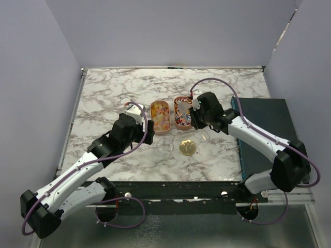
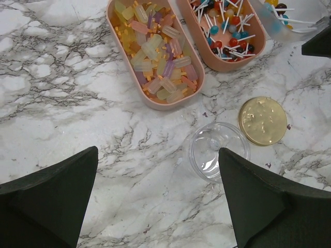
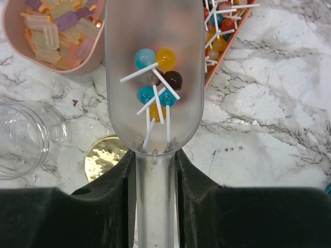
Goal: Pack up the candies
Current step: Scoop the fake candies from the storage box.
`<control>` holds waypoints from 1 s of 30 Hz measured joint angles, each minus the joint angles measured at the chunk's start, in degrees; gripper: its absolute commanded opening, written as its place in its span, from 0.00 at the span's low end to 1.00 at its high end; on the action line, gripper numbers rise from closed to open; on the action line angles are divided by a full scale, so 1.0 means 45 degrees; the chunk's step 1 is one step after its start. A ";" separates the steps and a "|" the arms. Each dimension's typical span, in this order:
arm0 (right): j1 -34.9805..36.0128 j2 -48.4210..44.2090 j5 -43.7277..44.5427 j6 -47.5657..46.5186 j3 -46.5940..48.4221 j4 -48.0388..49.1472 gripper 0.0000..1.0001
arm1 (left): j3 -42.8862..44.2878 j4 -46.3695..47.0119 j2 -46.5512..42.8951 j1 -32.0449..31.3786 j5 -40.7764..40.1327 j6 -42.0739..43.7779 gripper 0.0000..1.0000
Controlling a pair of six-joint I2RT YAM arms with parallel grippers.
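Small pastel and orange-yellow candies fill the left oval tray. Red, blue and white lollipop candies fill the right tray. My right gripper is shut on the handle of a clear scoop that holds several lollipops; it hovers by the lollipop tray. My left gripper is open and empty, high over the marble. An empty clear jar stands by its right finger, with the gold lid beside it.
A dark green box sits at the table's right edge under the right arm. The jar and the lid stand just in front of the trays. Purple walls enclose the marble table.
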 measured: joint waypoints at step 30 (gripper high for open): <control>0.3633 -0.1569 -0.1996 -0.5649 0.0908 -0.4935 0.01 | -0.0005 -0.0015 -0.2399 0.0010 -0.1967 -0.0257 0.99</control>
